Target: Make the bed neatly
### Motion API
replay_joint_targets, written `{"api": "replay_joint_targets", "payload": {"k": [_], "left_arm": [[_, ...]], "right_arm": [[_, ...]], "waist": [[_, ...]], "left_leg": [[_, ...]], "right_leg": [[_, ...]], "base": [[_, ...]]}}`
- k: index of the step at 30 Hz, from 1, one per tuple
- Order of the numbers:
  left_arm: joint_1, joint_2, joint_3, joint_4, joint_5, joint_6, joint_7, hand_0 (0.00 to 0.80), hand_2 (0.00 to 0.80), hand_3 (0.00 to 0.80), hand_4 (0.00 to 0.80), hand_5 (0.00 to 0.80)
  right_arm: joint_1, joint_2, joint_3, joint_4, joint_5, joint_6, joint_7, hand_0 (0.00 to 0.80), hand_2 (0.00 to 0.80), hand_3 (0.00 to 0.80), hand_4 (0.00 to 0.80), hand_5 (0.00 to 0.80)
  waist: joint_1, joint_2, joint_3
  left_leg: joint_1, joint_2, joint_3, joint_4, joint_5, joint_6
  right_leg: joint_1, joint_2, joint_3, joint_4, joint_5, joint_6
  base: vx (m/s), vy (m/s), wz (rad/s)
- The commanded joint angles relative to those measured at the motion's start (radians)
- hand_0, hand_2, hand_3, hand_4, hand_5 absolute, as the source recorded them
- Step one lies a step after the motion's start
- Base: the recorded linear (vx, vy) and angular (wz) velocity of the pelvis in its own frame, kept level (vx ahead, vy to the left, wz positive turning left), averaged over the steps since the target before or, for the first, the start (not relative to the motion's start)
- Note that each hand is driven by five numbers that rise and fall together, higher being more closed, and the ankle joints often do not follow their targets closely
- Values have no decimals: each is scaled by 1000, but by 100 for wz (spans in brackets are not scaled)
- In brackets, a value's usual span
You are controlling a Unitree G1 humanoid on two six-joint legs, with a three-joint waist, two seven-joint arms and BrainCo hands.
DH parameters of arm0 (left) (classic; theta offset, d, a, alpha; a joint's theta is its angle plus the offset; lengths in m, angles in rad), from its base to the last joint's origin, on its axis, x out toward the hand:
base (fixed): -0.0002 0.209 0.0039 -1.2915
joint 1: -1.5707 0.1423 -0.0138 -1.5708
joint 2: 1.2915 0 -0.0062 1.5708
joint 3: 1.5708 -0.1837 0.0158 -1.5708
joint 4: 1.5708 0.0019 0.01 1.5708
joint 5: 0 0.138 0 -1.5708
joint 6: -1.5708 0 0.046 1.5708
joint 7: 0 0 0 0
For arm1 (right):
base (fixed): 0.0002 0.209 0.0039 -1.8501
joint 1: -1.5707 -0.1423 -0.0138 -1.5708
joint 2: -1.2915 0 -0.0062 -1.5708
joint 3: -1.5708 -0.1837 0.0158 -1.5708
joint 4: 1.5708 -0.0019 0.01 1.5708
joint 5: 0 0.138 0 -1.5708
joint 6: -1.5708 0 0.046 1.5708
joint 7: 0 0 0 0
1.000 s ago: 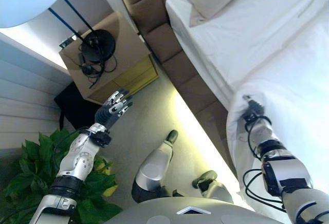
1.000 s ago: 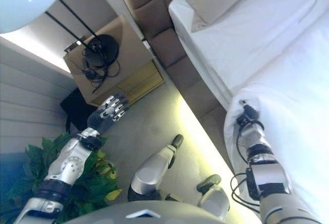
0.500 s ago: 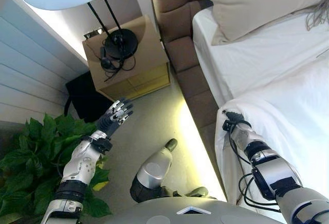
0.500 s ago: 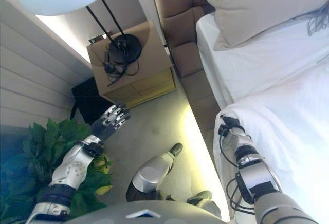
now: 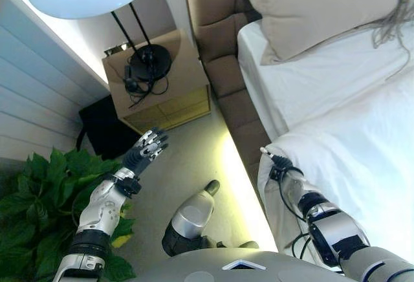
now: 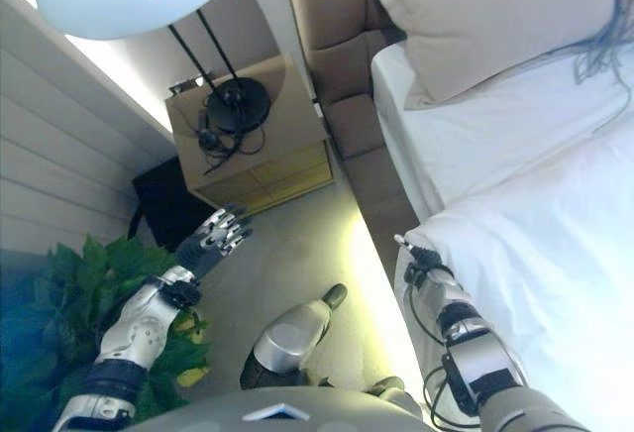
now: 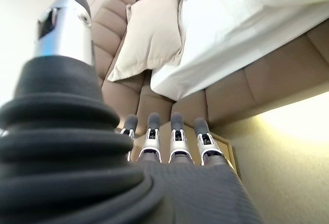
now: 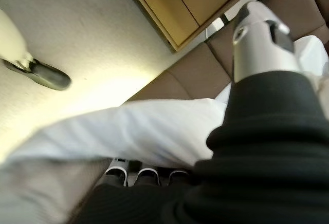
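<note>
My right hand (image 8: 257, 44) under white duvet (image 5: 362, 159) edge, fingers spread beneath cloth with fold draped across, thumb out. Since a second ago edge carried nearer pillow (image 5: 323, 10); sheet strip narrower. Left hand (image 5: 147, 149) idle, fingers straight, over floor.

White duvet (image 5: 362, 159), beige pillow (image 5: 323, 10), tan padded bed frame (image 5: 220, 36), green plant (image 5: 32, 198).

Bed (image 5: 249, 123), brown padded frame, carries white sheet (image 5: 310, 88), beige pillow (image 5: 323, 10) at 12 o'clock, white duvet (image 5: 362, 165) at 5 o'clock.
</note>
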Motion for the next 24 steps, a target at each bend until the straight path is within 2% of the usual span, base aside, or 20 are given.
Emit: {"api": "replay_joint_targets", "payload": {"k": [1,7,14,19,24], "left_arm": [[28,-8,-31,3,7,-77,-9,0,0,0,0,0],[41,-23,-51,4,-20,-118,7,0,0,0,0,0],[71,-48,-48,18,-51,-161,36,0,0,0,0,0],[89,-59,-53,28,-61,-189,54,0,0,0,0,0],[105,-52,-47,14,-45,-219,65,0,0,0,0,0]], "right_arm": [[17,43,-20,-21,15,-67,66,0,0,0,0,0],[109,9,-141,35,102,-99,137,0,0,0,0,0],[212,-17,-280,119,140,-93,180,0,0,0,0,0],[261,-23,-334,154,159,-84,205,0,0,0,0,0],[310,-37,-398,144,218,-112,209,0,0,0,0,0]], "waist": [[-10,-9,-39],[-48,12,-31],[-99,32,-29],[-124,37,-32],[-165,36,-34]], "left_leg": [[-22,28,2,-38,44,-11],[-26,35,20,-43,41,-11],[-26,42,48,-35,32,-9],[-13,49,61,-37,29,-10],[3,59,88,-39,21,-11]], "right_leg": [[9,-99,46,28,155,23],[-15,-94,70,28,145,23],[-35,-101,94,39,136,26],[-34,-101,104,42,131,27],[-41,-101,121,46,129,30]], "base": [[-46,31,-12],[-66,31,-13],[-28,48,-12],[3,23,-9],[-23,0,-9]]}}
